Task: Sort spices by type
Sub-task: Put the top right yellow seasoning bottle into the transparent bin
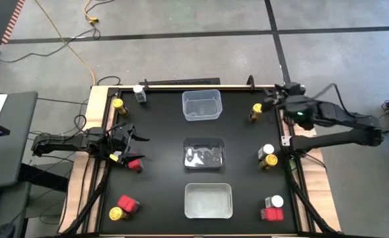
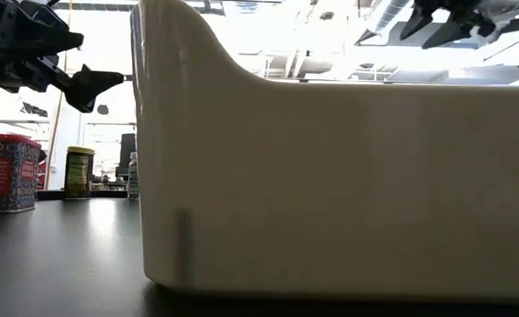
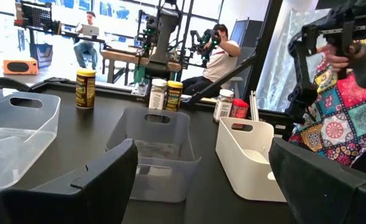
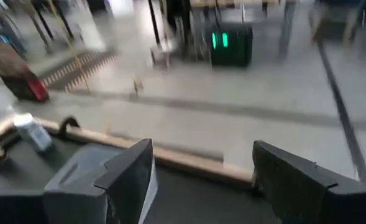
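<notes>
Black surface [image 1: 161, 165]: spices in clusters along left and right edges. Left gripper [image 1: 129, 147] above left edge beside red tin [image 1: 135, 164], fingers wide, empty. Right gripper [image 1: 268, 103] far right near yellow-capped jar [image 1: 256, 113], fingers apart, empty.

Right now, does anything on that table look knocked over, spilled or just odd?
Nothing looks spilled or toppled. The spice containers do stand mixed: a red tin beside a yellow-capped jar, a white-capped jar touching another yellow-capped one.
</notes>
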### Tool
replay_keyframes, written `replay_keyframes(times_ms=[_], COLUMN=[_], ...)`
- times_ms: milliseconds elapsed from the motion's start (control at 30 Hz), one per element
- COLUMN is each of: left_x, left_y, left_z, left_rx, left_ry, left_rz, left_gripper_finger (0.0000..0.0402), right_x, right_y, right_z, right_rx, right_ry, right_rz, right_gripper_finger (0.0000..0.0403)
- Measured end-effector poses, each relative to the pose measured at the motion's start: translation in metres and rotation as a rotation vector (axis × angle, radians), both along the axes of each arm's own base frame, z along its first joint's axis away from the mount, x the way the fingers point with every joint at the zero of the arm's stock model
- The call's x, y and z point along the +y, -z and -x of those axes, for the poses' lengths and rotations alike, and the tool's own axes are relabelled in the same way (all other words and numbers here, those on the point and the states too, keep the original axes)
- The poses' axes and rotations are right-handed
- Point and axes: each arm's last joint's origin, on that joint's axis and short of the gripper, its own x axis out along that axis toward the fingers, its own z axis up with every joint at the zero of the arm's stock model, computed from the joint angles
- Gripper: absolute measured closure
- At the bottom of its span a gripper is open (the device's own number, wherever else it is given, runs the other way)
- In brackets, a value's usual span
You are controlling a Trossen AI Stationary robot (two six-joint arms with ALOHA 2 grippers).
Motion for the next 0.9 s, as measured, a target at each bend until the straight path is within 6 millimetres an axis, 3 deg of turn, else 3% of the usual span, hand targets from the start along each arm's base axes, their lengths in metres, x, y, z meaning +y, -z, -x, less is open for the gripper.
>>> replay_keyframes(times_ms=[133,300,567,900], left_x=[0.000,0.000,0.000,0.000], left_y=[0.000,0.000,0.000,0.000], left_z=[0.000,0.000,0.000,0.000], left_rx=[0.000,0.000,0.000,0.000], left_ry=[0.000,0.000,0.000,0.000], left_rz=[0.000,0.000,0.000,0.000], left_gripper_finger=[0.0056,0.0056,0.0056,0.0056], right_x=[-0.012,-0.031,-0.061,-0.081], right_y=[0.000,0.014,0.037,0.052], right_z=[-0.010,-0.020,-0.044,-0.053], right_rx=[-0.047,0.046,0.088,0.113], right_ry=[0.094,0.211,0.288,0.363], right_rz=[-0.300,-0.558,-0.733,-0.782], right_gripper_finger=[0.0097,0.0097,0.0097,0.0097])
